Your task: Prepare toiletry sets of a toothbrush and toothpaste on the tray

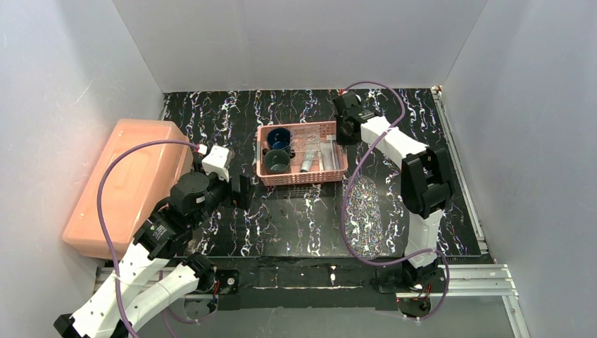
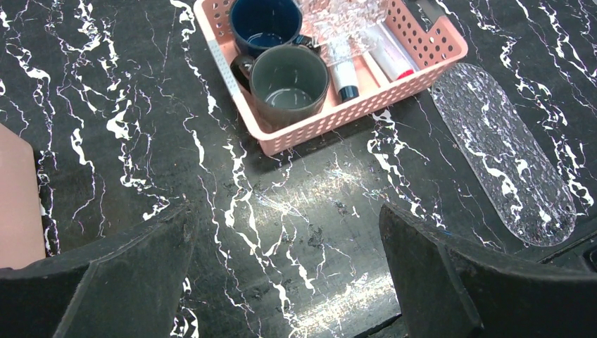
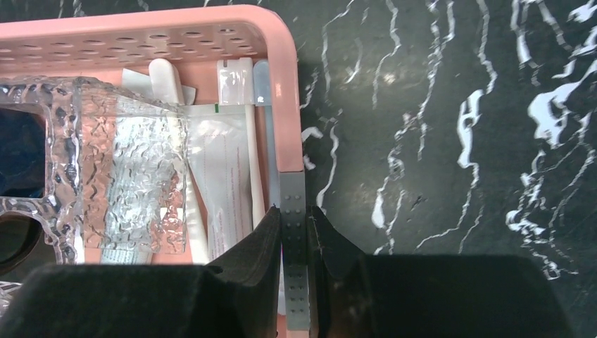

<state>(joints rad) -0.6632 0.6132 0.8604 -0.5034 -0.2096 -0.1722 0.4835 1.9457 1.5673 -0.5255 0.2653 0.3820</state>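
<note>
My right gripper is shut on a slim pale grey dotted handle, part of the right rim of the pink basket. Toothpaste tubes lie inside the basket beside two cups. The clear speckled tray lies flat on the table, nearer than the basket, with nothing on it. My left gripper hangs open over bare table to the left of the basket, holding nothing.
A big salmon plastic box fills the left side. A clear textured piece and wrapped white items lie in the basket. A second pale handle is part of the basket's left rim. White walls enclose the table.
</note>
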